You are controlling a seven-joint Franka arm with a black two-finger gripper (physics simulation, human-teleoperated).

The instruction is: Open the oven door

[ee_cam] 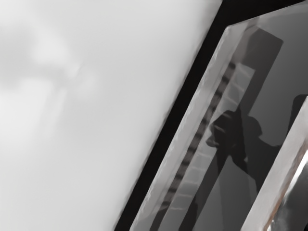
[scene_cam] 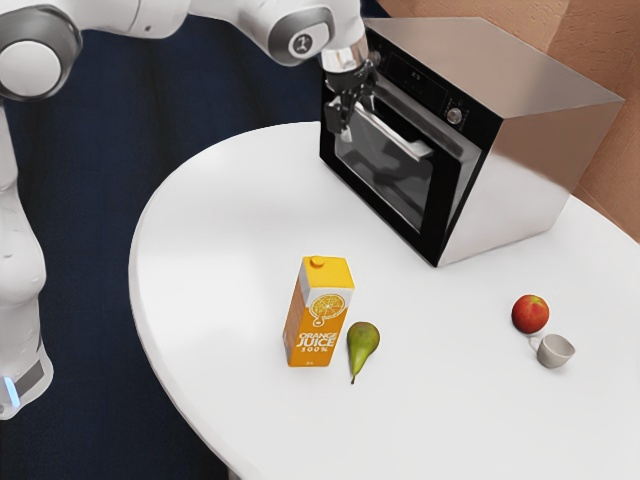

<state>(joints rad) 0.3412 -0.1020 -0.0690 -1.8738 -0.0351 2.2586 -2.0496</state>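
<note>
One white table (scene_cam: 220, 240) lies nearest me, cut off at the exterior view's lower edge. On it stands one oven (scene_cam: 530, 170), panel markings too small to read, its door (scene_cam: 378, 178) on the black front. One partly cropped arm (scene_cam: 240, 18) reaches there; the gripper (scene_cam: 344, 125) is at the handle (scene_cam: 405, 146), open or closed I can't tell. In front of the oven: one carton (scene_cam: 318, 325), "ORANGE JUICE 100%", and beside it one pear (scene_cam: 363, 343). Nearer me than the oven's side: one apple (scene_cam: 530, 314), one cup (scene_cam: 555, 351).
</note>
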